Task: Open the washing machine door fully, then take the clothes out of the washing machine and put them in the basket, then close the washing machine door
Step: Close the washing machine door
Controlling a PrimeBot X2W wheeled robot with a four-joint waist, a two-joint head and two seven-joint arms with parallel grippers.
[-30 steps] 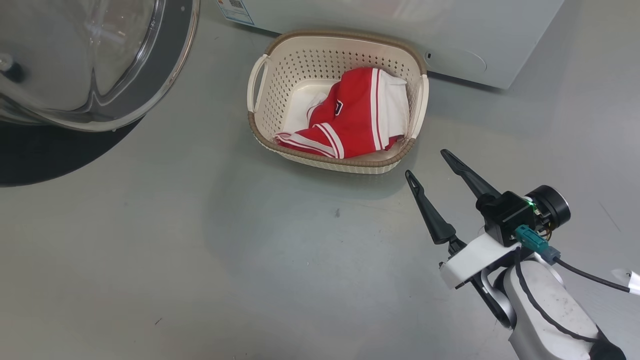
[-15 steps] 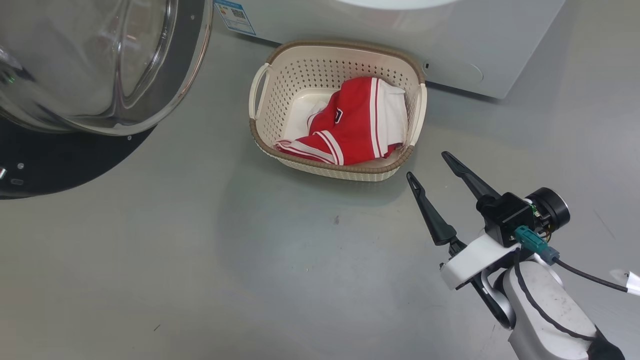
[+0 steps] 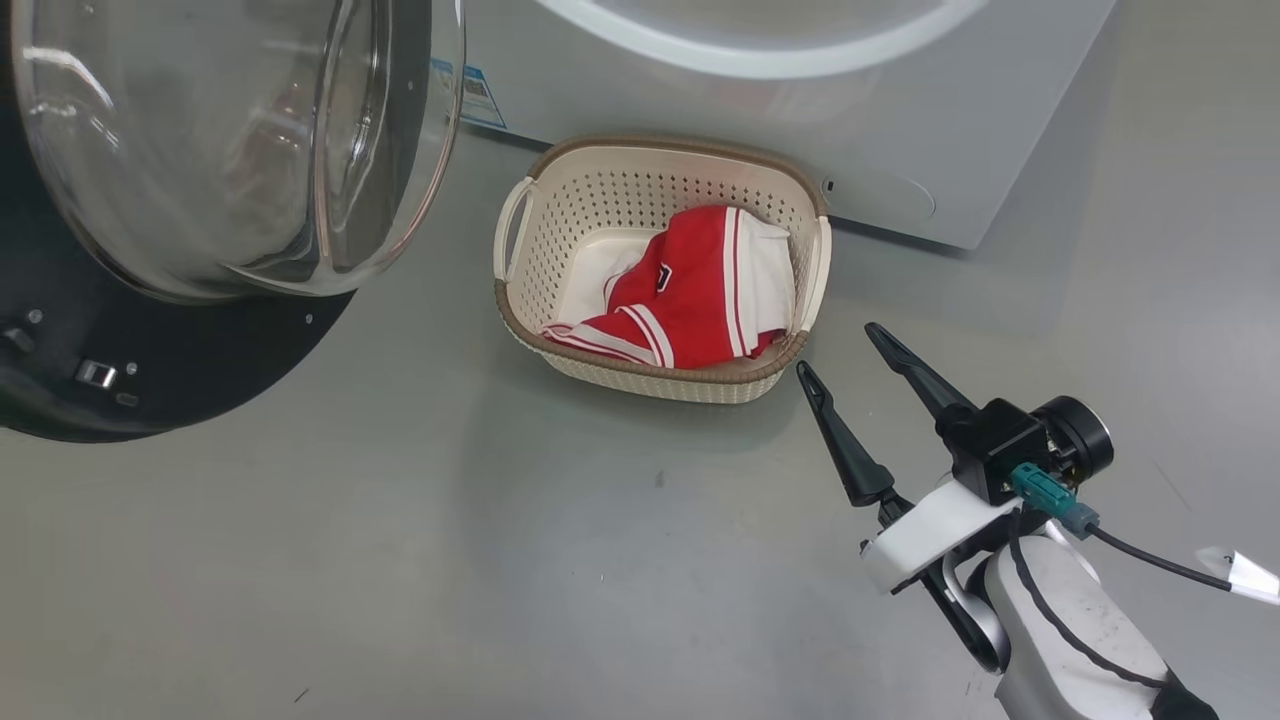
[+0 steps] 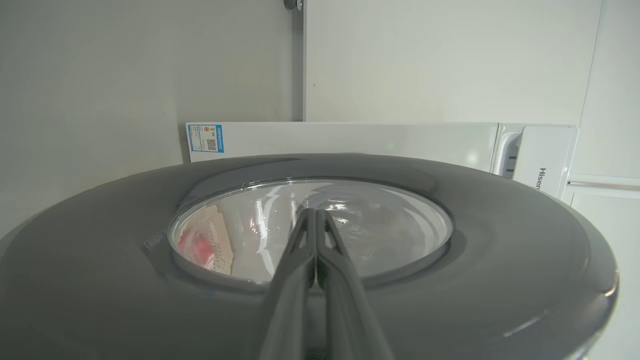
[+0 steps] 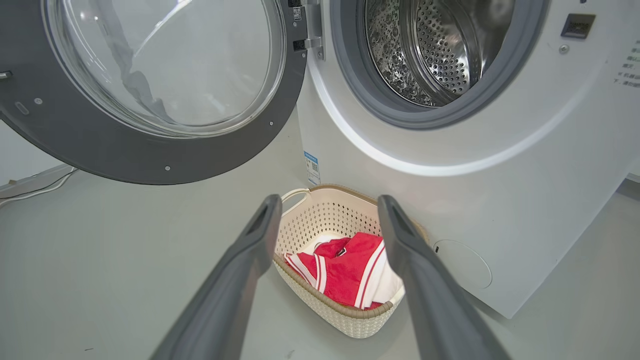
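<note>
Bright red, white-striped clothes (image 3: pixel 690 300) lie in the small cream perforated plastic basket (image 3: pixel 650 143) set against the big white front-loading washing machine (image 3: pixel 700 130), while its large round black-rimmed glass door (image 3: pixel 230 150) stands swung wide to the robot's left. The left gripper (image 4: pixel 316 212), fingers clenched together on nothing, points at the bulging glass from the door's outer side, with the machine beyond. That makes it the nearer arm for the closing push, though contact cannot be made out. The right gripper (image 3: pixel 838 350) hangs released and empty just beside the basket's near corner.

Grey floor (image 3: pixel 500 560) under basket (image 3: pixel 650 147), washing machine (image 3: pixel 900 110)
</note>
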